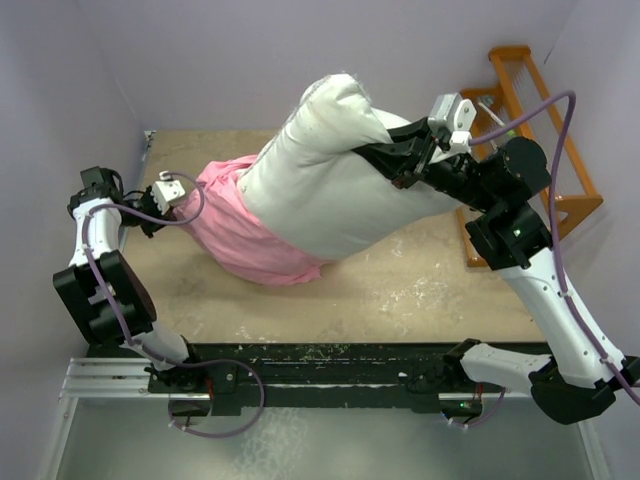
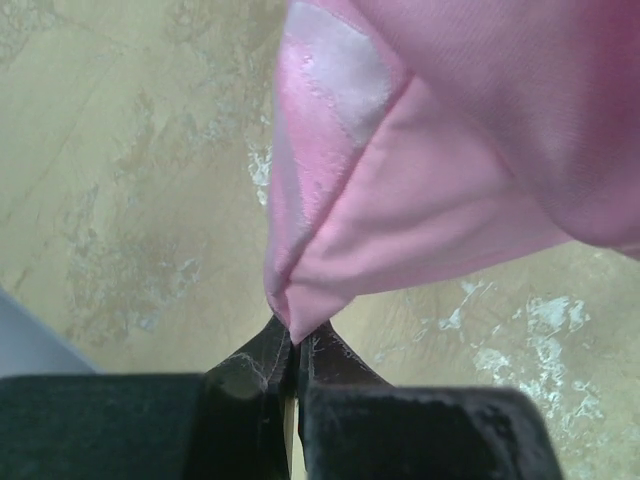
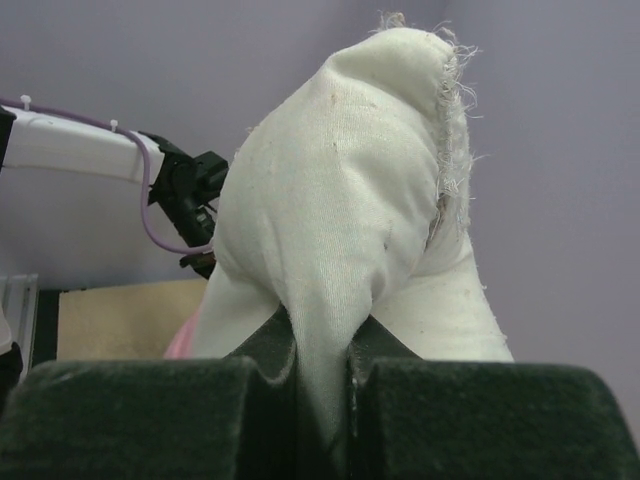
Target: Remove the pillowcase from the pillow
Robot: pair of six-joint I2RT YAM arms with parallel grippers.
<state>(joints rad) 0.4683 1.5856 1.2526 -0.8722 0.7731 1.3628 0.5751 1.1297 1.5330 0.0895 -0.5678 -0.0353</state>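
The white pillow [image 1: 330,180] is lifted at its right end and mostly out of the pink pillowcase [image 1: 245,230], which still covers its lower left end on the table. My right gripper [image 1: 385,160] is shut on a fold of the pillow's white fabric [image 3: 330,230] and holds it raised. My left gripper [image 1: 178,205] is shut on a corner of the pillowcase [image 2: 400,200] at the left, just above the table; the pinched tip sits between the fingertips [image 2: 250,365]. The pillowcase's rose print barely shows.
An orange wooden rack [image 1: 530,120] stands at the far right behind my right arm. Purple walls close in the table [image 1: 420,290] at the back and left. The left arm [image 3: 90,145] shows in the right wrist view.
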